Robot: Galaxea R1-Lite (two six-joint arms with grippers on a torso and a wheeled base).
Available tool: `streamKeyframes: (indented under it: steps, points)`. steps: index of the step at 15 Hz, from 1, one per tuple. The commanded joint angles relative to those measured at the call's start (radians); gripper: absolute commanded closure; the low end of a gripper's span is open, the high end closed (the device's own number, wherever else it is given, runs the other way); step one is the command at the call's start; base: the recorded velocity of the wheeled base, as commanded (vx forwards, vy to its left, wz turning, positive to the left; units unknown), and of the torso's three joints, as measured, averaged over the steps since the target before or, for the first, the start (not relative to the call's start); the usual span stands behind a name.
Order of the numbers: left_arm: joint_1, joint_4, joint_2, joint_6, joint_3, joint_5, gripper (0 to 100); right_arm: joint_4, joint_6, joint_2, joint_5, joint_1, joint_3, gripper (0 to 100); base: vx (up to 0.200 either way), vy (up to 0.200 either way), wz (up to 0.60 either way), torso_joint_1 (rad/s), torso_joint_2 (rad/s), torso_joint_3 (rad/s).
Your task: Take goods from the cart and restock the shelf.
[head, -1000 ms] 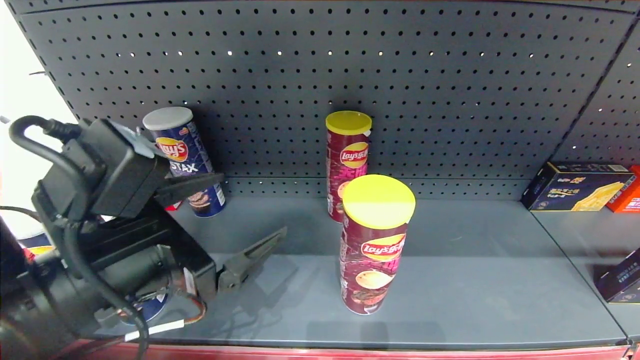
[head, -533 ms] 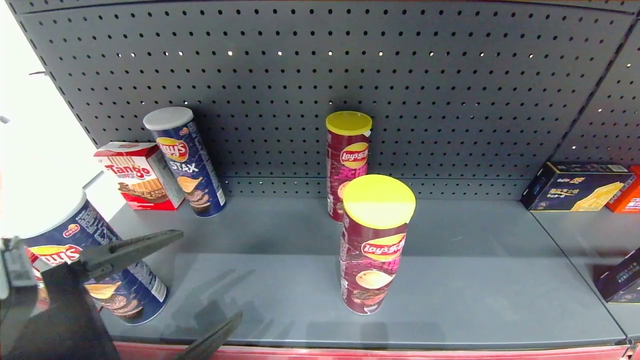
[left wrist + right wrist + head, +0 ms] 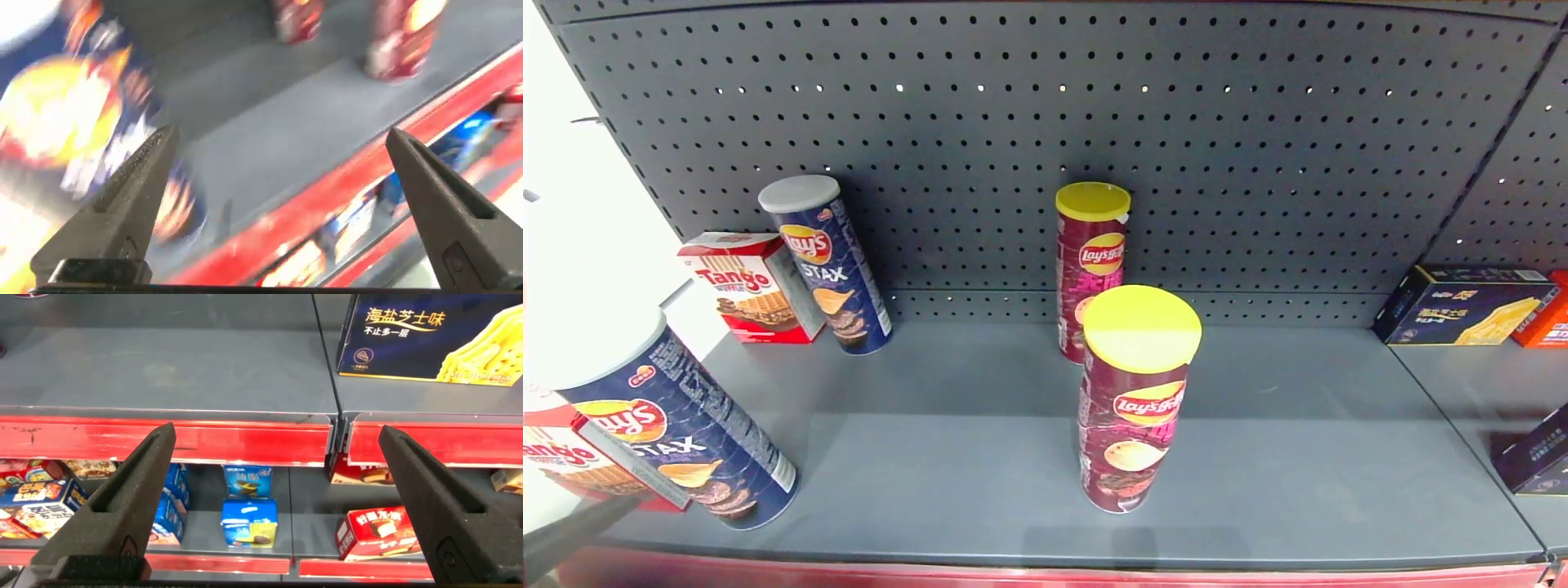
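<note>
**A:** Where does the blue can (image 3: pixel 678 433) sit?

**B:** It stands on its base on the shelf (image 3: pixel 1298 457), well to the left of the front maroon can (image 3: pixel 1135 400) and about as close to the shelf's lip. A red wafer box (image 3: pixel 564 465) is just beside it, farther left again.

**A:** Why there?

**B:** My reading is that it fronts a column. The rear blue can (image 3: pixel 825 261) stands behind and to the left of the front maroon can, against the pegboard (image 3: pixel 1013 122). The front maroon can likewise stands before the rear maroon can (image 3: pixel 1092 261). Like goods line up front to back with their labels facing out.

**A:** And the left gripper (image 3: pixel 282 139)?

**B:** Its jaws are spread wide with nothing between them. It is low and to the left of the front maroon can, just off the shelf's lip, near the blue can but apart from it. I'd say that can is already placed.

**A:** The right gripper (image 3: pixel 276 433)?

**B:** It is spread and empty too. It hangs before the red edge strip (image 3: pixel 82 429), lower than the front maroon can and well to its right, under the dark blue box (image 3: pixel 1470 314). I judge both arms are free to fetch more goods from the cart. The bare stretch right of the front maroon can looks like room for them.
</note>
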Motion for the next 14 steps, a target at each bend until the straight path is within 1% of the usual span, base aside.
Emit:
streamKeyframes:
  steps: [1,2,3,4,5,6,7,8,9,10,11,12,13,14]
  points:
    - [0.118,0.011,-0.168,-0.003,0.100,-0.020,0,0.000,0.000,0.001,0.000,0.000,0.000,0,0.000,0.000,0.00,0.000,0.00,0.000]
    - [0.164,0.048,-0.229,-0.004,0.106,-0.054,0,0.000,0.000,0.001,0.000,0.000,0.000,0,0.000,0.000,0.00,0.000,0.00,0.000]
    - [0.203,0.108,-0.269,-0.009,0.106,-0.091,0,0.000,0.000,0.001,0.000,0.000,0.000,0,0.000,0.000,0.00,0.000,0.00,0.000]
    - [0.228,0.138,-0.289,-0.017,0.106,-0.102,0,0.000,-0.001,0.001,0.000,0.000,0.000,0,0.000,0.000,0.00,0.000,0.00,0.000]
    - [0.300,0.252,-0.361,-0.040,0.106,-0.106,0,0.000,0.000,0.001,0.000,0.000,0.000,0,0.000,0.000,0.00,0.000,0.00,0.000]
    - [0.360,0.327,-0.404,-0.050,0.106,-0.108,0,0.000,0.000,0.001,0.000,0.000,0.000,0,0.000,0.000,0.00,0.000,0.00,0.000]
    - [0.401,0.362,-0.426,-0.058,0.106,-0.108,0,0.000,0.000,0.001,0.000,0.000,0.000,0,0.000,0.000,0.00,0.000,0.00,0.000]
    - [0.441,0.378,-0.452,-0.072,0.106,-0.108,0,0.000,0.000,0.001,0.000,0.000,0.000,0,0.000,0.000,0.00,0.000,0.00,0.000]
    - [0.438,0.387,-0.453,-0.092,0.106,-0.106,0,0.000,-0.001,0.001,0.000,0.000,0.000,0,0.000,0.000,0.00,0.000,0.00,0.000]
    - [0.449,0.387,-0.452,-0.112,0.106,-0.106,0,0.000,-0.001,0.001,0.000,0.000,0.000,0,0.000,0.000,0.00,0.000,0.00,0.000]
    - [0.487,0.388,-0.452,-0.135,0.106,-0.106,0,0.000,0.000,0.001,0.000,0.000,0.000,0,0.000,0.000,0.00,0.000,0.00,0.000]
    - [0.510,0.396,-0.452,-0.155,0.106,-0.106,0,0.000,-0.001,0.001,0.000,0.000,0.000,0,0.000,0.000,0.00,0.000,0.00,0.000]
    - [0.518,0.402,-0.452,-0.181,0.106,-0.108,0,0.000,0.000,0.001,0.000,0.000,0.000,0,0.000,0.000,0.00,0.000,0.00,0.000]
    - [0.539,0.404,-0.453,-0.192,0.106,-0.108,0,0.000,0.000,0.001,0.000,0.000,0.000,0,0.000,0.000,0.00,0.000,0.00,0.000]
